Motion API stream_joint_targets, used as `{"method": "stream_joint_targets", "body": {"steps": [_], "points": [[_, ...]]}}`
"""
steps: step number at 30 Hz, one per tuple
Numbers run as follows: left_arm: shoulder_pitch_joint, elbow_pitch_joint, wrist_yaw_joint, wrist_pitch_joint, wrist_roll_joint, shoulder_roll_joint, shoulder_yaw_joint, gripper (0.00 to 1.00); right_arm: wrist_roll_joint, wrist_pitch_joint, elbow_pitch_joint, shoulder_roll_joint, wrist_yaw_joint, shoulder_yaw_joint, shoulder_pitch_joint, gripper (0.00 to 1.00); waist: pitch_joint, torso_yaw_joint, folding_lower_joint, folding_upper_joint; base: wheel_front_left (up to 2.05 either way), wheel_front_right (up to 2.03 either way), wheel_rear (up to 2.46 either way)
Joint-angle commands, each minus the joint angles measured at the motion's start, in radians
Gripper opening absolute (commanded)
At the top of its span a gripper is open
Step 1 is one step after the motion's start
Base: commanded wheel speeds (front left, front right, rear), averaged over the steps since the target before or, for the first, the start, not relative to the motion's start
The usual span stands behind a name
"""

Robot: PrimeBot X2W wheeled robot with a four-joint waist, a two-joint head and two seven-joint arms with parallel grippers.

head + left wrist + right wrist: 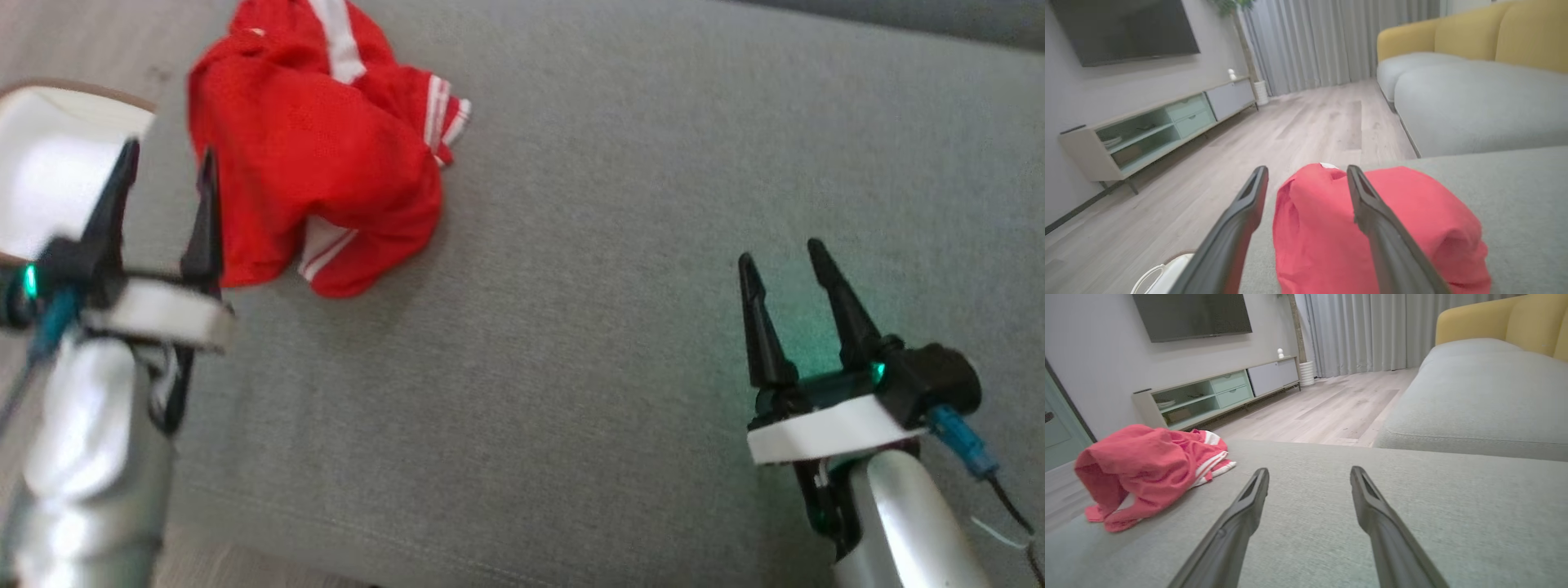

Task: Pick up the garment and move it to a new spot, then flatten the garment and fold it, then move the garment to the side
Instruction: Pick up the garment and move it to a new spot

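Left gripper [170,151] and right gripper [780,251] gape empty; red garment [326,155] at 11 o'clock hugs sofa cushion [612,286] edge: shallow pinch may drag it off.

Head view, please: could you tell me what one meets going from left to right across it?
left gripper, open → red garment, crumpled on the grey cushion → right gripper, open above bare cushion.

Black right pincer [778,250], white band [833,431], silver forearm [906,523]
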Motion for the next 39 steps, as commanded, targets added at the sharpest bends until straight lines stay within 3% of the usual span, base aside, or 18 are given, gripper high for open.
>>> {"method": "stream_joint_targets", "body": {"steps": [1,9,13,18,19,20,28,33,39], "points": [[-0.060,-0.011,0.003,0.011,-0.015,0.051,0.022,1.00,-0.007,-0.011,-0.036,-0.003,0.008,0.022,-0.029,1.00,0.052,-0.042,-0.0003,0.0000,0.00,0.00,0.00],[-0.327,0.270,0.002,0.233,-0.227,0.170,-0.200,1.00,-0.015,-0.011,-0.051,-0.003,0.008,0.005,-0.072,1.00,0.124,-0.107,-0.0003,0.0000,0.00,0.00,0.00],[-0.387,0.363,0.002,0.330,-0.311,0.198,-0.276,1.00,-0.015,-0.011,-0.056,-0.003,0.008,0.007,-0.081,1.00,0.140,-0.131,-0.0003,0.0000,0.00,0.00,0.00],[-0.418,0.427,0.002,0.367,-0.393,0.204,-0.345,1.00,-0.016,-0.011,-0.060,-0.003,0.008,0.012,-0.087,1.00,0.155,-0.149,-0.0003,0.0000,0.00,0.00,0.00],[-0.420,0.431,0.002,0.367,-0.411,0.203,-0.357,0.24,-0.016,-0.011,-0.061,-0.003,0.008,0.013,-0.088,1.00,0.155,-0.151,-0.0003,0.0000,0.00,0.00,0.00],[-0.423,0.436,0.002,0.359,-0.430,0.205,-0.362,0.00,-0.016,-0.011,-0.061,-0.003,0.008,0.013,-0.088,1.00,0.156,-0.153,-0.0003,0.0000,0.00,0.00,0.00],[-0.457,0.462,0.002,0.197,-0.474,0.239,-0.411,0.00,0.005,-0.011,-0.048,-0.003,0.008,0.020,-0.083,1.00,0.117,-0.162,-0.0003,0.0000,0.00,0.00,0.00],[-0.494,0.464,0.002,0.025,-0.459,0.268,-0.414,0.00,0.054,-0.011,-0.035,-0.003,0.008,0.038,-0.073,1.00,0.020,-0.193,-0.0003,0.0000,0.00,0.00,0.00],[-0.517,0.413,0.020,-0.030,-0.427,0.279,-0.421,0.00,0.089,-0.011,-0.022,-0.003,0.008,0.050,-0.038,1.00,-0.071,-0.224,-0.0003,0.0000,0.00,0.00,0.00]]}}
